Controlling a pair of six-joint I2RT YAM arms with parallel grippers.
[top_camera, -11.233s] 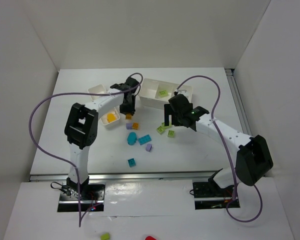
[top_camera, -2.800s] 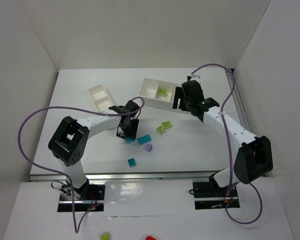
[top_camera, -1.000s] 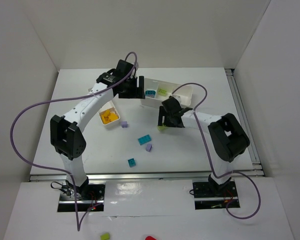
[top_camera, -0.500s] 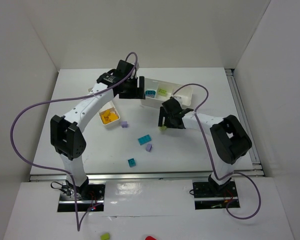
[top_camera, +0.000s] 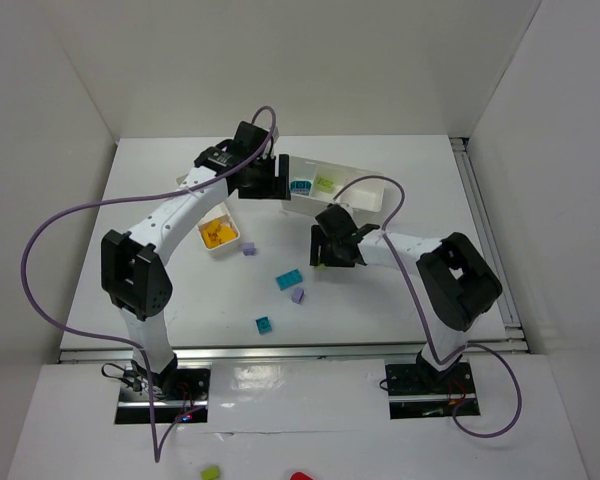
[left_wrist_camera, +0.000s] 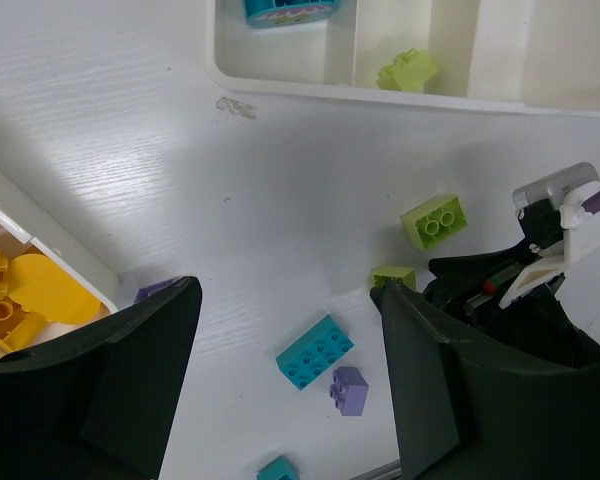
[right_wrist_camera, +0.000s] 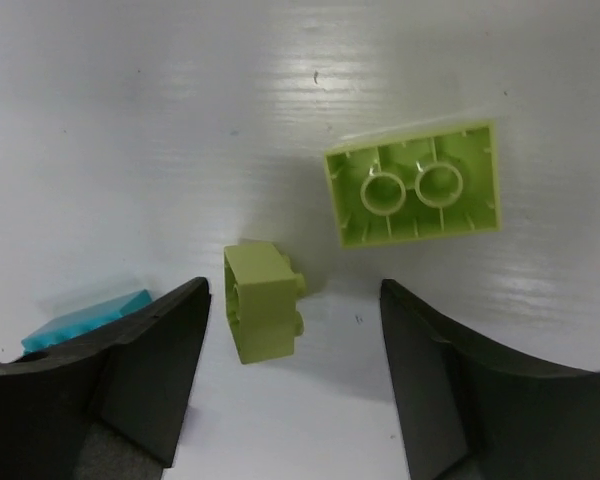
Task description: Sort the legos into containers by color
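- Your right gripper (right_wrist_camera: 293, 300) has come down from over the wide tray (top_camera: 366, 196) to the table just in front of it. Its fingers stand apart and hold nothing.
- The small lime brick (right_wrist_camera: 264, 303) lies on its side between those fingers, closer to the left one. It looks ready for you to close on it.
- The larger lime brick (right_wrist_camera: 414, 196), underside up, lies just beyond, on the wide tray's side.
- Your left gripper (left_wrist_camera: 285, 300), also apart and empty, hangs at the wide tray's left end.
- The teal rounded piece (left_wrist_camera: 280, 8), which was on the table seconds ago, now sits in the wide tray's left compartment. The compartment next to it holds a lime brick (left_wrist_camera: 407, 70).
- Farther in front of the wide tray, a teal brick (top_camera: 289, 280), a small teal brick (top_camera: 264, 323) and two lavender bricks (top_camera: 298, 296) remain unsorted.
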